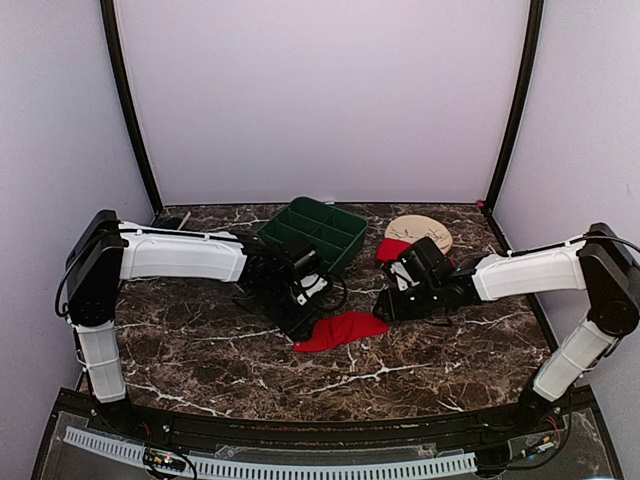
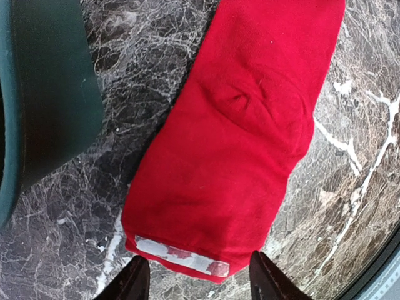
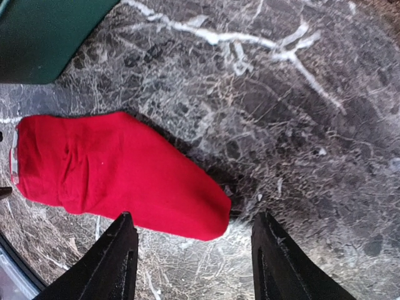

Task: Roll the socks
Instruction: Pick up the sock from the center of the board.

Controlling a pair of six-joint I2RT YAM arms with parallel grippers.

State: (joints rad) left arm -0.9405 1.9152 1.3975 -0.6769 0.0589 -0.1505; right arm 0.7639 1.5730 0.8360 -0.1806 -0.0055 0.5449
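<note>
marble table (image 1: 200,350): is carrying everything; both arms are reaching in over its middle.
green tray (image 1: 340,250): is sitting at 12 o'clock on the table and is divided into compartments.
tan round disc (image 1: 425,232): is lying at 3 o'clock from the tray.
flat sock (image 1: 340,330): is lying stretched out on the marble at 6 o'clock from the tray, between the two grippers, with its toe pointing toward the right arm.
second sock (image 1: 392,248): is bunching at the disc's 8 o'clock edge, well apart from the flat one; only part of it is showing.
left gripper (image 2: 199,282): is standing spread and pinching nothing.
right gripper (image 3: 199,250): is standing spread too, with nothing between its pads.
white cuff mark (image 2: 181,255): is running across the flat sock's cuff edge.
handling: the sock is looking light, soft and limp, so it is likely sagging wherever it is not supported and sliding easily on the polished marble; there is no risk of breakage.
where to take hold: probably at the cuff edge or the toe tip, pinching both layers together.
sock versus left gripper: the cuff is lying at 12 o'clock just ahead of the gap, and the body is running off toward 1 o'clock.
sock versus right gripper: the toe is showing in the mouth of the gap, and the body is trailing off toward 10 o'clock.
</note>
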